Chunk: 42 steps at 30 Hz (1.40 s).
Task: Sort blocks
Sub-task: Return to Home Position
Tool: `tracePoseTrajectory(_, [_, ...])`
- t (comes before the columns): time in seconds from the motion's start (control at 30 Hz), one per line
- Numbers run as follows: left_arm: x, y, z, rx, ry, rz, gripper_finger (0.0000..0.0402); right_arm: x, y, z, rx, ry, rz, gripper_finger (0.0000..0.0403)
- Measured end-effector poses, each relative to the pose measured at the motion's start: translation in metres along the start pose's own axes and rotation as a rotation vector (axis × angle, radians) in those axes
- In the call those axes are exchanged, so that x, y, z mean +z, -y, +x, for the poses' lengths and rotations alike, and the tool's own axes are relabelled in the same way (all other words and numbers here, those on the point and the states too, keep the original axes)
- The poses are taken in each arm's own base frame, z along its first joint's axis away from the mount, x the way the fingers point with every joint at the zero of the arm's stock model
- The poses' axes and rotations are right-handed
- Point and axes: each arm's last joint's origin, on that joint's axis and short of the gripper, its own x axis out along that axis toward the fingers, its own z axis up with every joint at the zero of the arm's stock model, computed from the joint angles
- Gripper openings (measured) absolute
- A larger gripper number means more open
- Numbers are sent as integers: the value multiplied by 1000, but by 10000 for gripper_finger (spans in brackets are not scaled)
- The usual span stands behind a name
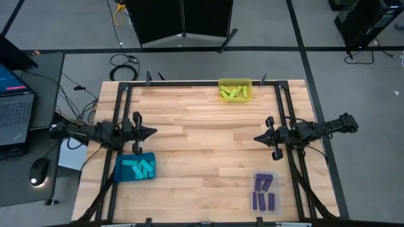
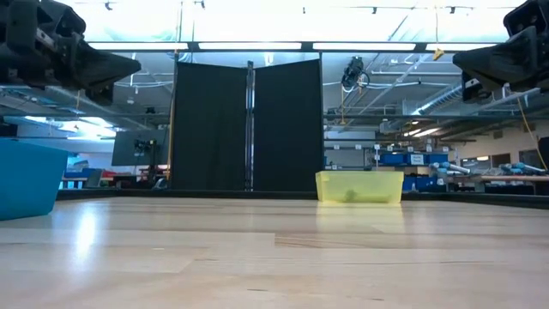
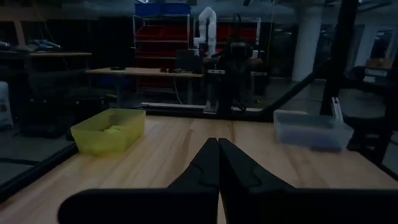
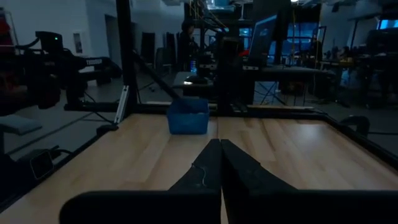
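Three bins edge the table from above: green blocks in the yellow bin at the far edge, cyan blocks in the teal bin near-left of it, purple blocks in the clear bin near-right, bare wood between. Left gripper and right gripper flank that wood; low down, both ride high. Wrist views: fingers pressed together, empty.

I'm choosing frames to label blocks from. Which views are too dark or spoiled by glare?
High view: evenly lit across the light wooden table. Low view: bright ceiling light strips glare, leaving sheen on that table. Wrist views: dim, the dark left hand and dark right hand near-silhouettes.
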Motion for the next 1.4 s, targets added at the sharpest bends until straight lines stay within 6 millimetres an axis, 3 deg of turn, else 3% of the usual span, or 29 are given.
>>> tracePoseTrajectory(0.57, [-5,0,0,-8,-46,54,9,0,0,0,0,-3,-17,54])
tracePoseTrajectory(1.4, [-2,0,0,-1,-16,10,21,0,0,0,-3,-2,-17,51])
